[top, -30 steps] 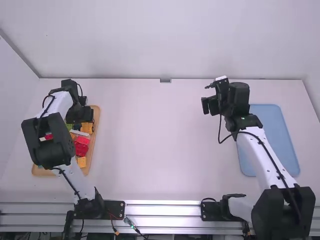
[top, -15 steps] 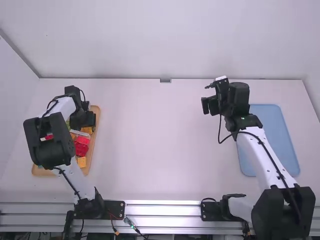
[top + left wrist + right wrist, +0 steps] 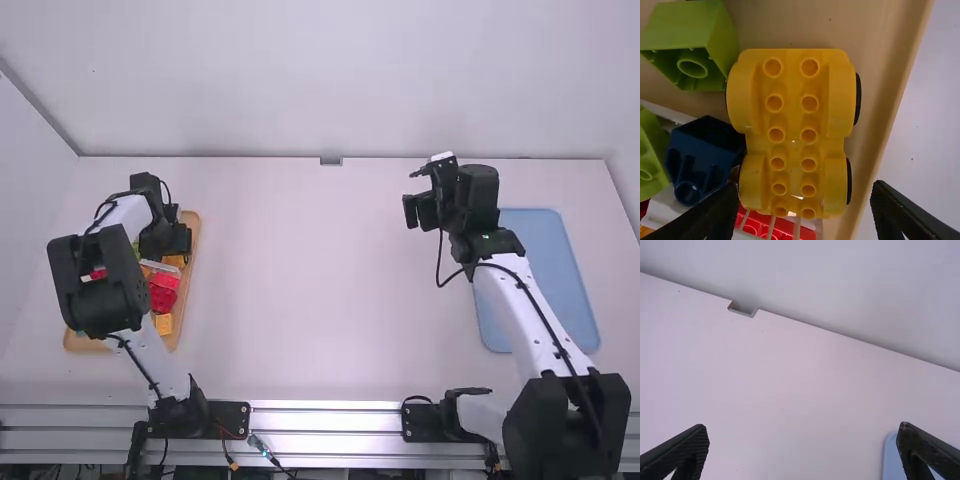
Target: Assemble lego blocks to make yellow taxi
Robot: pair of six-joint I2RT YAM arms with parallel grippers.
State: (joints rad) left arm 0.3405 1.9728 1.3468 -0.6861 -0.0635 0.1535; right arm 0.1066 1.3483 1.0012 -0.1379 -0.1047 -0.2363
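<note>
In the high view my left gripper point(image 3: 172, 240) is over the far part of the wooden tray point(image 3: 192, 290) at the left. The left wrist view shows a yellow wheeled chassis block point(image 3: 792, 135) with black wheels, lying in the tray beside its wall. My left gripper point(image 3: 802, 212) stands open above it, a finger to either side of the block's near end. At the table's right, my right gripper point(image 3: 410, 205) is held above the white surface; in the right wrist view that gripper point(image 3: 802, 450) is open with nothing between its fingers.
Beside the yellow chassis lie a green block point(image 3: 715, 45), a dark blue block point(image 3: 707, 155) and a red piece point(image 3: 760, 225). Red blocks point(image 3: 163, 290) and an orange block point(image 3: 164, 324) sit nearer in the tray. A blue tray point(image 3: 590, 325) lies under the right arm.
Over the last second my left gripper has lowered slightly, then held still. The right arm has stayed in place.
</note>
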